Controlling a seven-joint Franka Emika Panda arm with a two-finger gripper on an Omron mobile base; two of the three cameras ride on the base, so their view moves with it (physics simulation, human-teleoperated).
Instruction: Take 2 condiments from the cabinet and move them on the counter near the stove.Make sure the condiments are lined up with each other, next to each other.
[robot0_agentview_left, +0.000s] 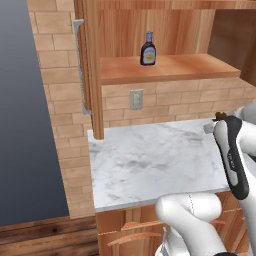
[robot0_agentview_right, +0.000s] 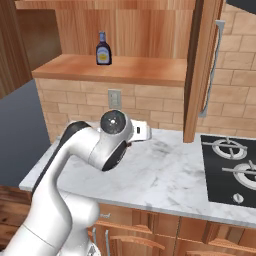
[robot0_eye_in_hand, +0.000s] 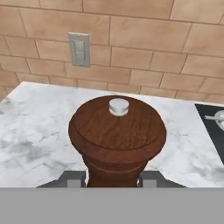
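Claw fingers sit on either side of the all-brown bottle, clamped on its narrow waist; the hand view looks down on its round wooden top with a small white knob, above the white marble desk. From the right base view the arm's bulk hides that bottle, with the hand over the desk's back part near the wall; the left base view shows just a dark tip at the arm's end. Right base view and hand view bring in the black stove at the desk's right end. Farther back, a brick wall carries a grey outlet. Above it, the blue-capped bottle stands upright on the cabinet shelf, cabinet door swung open.
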